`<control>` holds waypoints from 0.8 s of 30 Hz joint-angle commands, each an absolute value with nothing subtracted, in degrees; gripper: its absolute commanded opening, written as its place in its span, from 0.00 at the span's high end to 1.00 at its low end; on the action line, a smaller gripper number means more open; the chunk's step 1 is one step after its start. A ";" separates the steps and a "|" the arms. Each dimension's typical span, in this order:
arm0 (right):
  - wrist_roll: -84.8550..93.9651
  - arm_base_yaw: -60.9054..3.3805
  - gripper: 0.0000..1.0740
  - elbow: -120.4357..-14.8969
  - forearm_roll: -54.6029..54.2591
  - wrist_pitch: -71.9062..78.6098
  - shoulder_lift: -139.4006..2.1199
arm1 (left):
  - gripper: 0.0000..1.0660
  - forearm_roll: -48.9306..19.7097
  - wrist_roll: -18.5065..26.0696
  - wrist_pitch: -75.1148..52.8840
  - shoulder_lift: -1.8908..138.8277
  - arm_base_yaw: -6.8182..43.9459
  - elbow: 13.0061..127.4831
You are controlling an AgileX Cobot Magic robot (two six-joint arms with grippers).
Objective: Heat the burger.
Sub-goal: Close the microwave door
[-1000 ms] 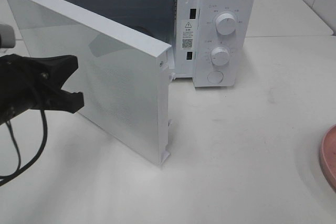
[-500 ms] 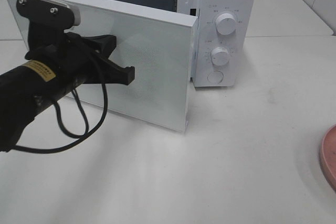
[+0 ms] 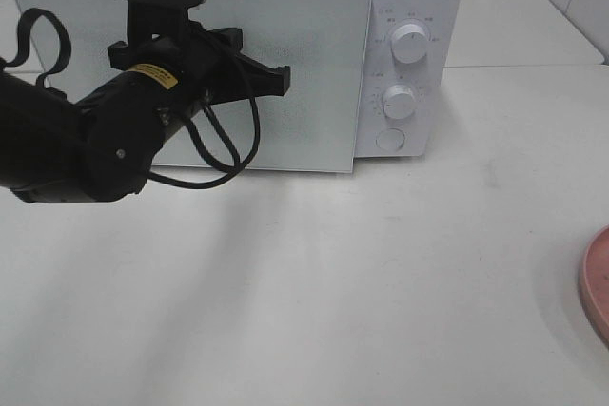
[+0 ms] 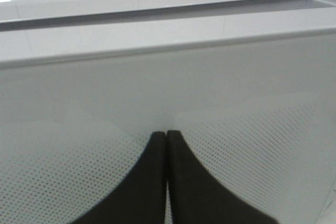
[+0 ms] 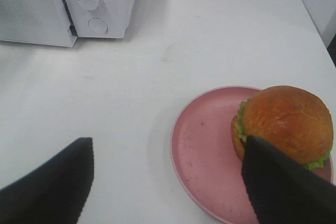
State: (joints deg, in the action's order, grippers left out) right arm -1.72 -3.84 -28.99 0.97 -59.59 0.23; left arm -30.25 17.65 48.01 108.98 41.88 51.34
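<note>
Burger (image 5: 286, 123) on pink plate (image 5: 205, 156), outside microwave (image 3: 409, 7), so not yet heating; door (image 3: 314, 73) nearly flush against the oven; left gripper (image 4: 167, 136), jaws pressed together, tips at the door, presumably pushing; right gripper (image 5: 168, 182), jaws spread, empty, above the plate, seemingly ready to grasp

Kitchen-like tabletop: microwave (image 3: 285, 54), plated burger (image 5: 286, 124)

One microwave (image 3: 285, 54) with two knobs (image 3: 409, 43); one burger (image 5: 286, 124); one pink plate (image 5: 202, 153); two arms (image 3: 105, 130).
</note>
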 commanded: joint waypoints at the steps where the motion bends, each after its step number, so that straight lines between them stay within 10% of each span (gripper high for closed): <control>1: -1.55 -3.32 0.29 -28.99 0.86 -59.42 1.72 | 1.00 -32.54 19.02 47.56 110.07 42.06 53.63; 24: -1.55 -3.32 0.29 -28.99 0.86 -59.42 1.72 | 1.00 -33.69 21.83 36.44 110.41 42.17 59.99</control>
State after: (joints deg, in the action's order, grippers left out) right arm -1.72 -3.84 -28.99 0.92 -59.59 0.23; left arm -32.37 21.83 34.95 112.59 42.28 61.36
